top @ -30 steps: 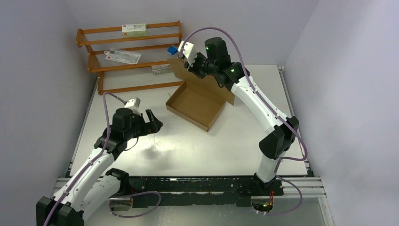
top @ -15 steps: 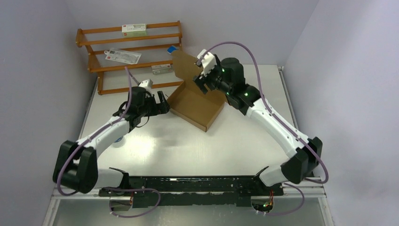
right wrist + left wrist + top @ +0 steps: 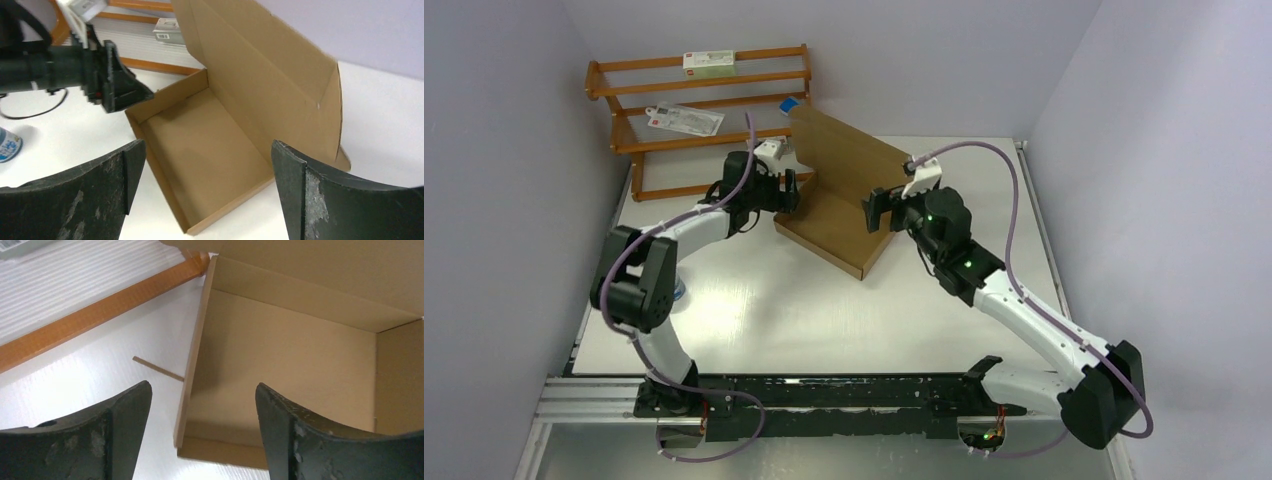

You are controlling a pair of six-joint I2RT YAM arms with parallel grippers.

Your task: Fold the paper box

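- The paper box (image 3: 832,218) sits at the far centre of the table (image 3: 824,310), just before a wooden rack (image 3: 699,110); its tray walls are up and its lid stands raised.
- The left gripper (image 3: 788,190) and right gripper (image 3: 876,212) flank it, the jaws of all 2 spread, grasping nothing.
- Left, apparently: closing the lid and tucking its flap.

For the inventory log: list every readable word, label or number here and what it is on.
Nothing here reads as quotable text.
White cartons on the wooden rack: red marks and print, too small to read.
Paper box: plain, no print.
Blue-and-white container: markings blurred.
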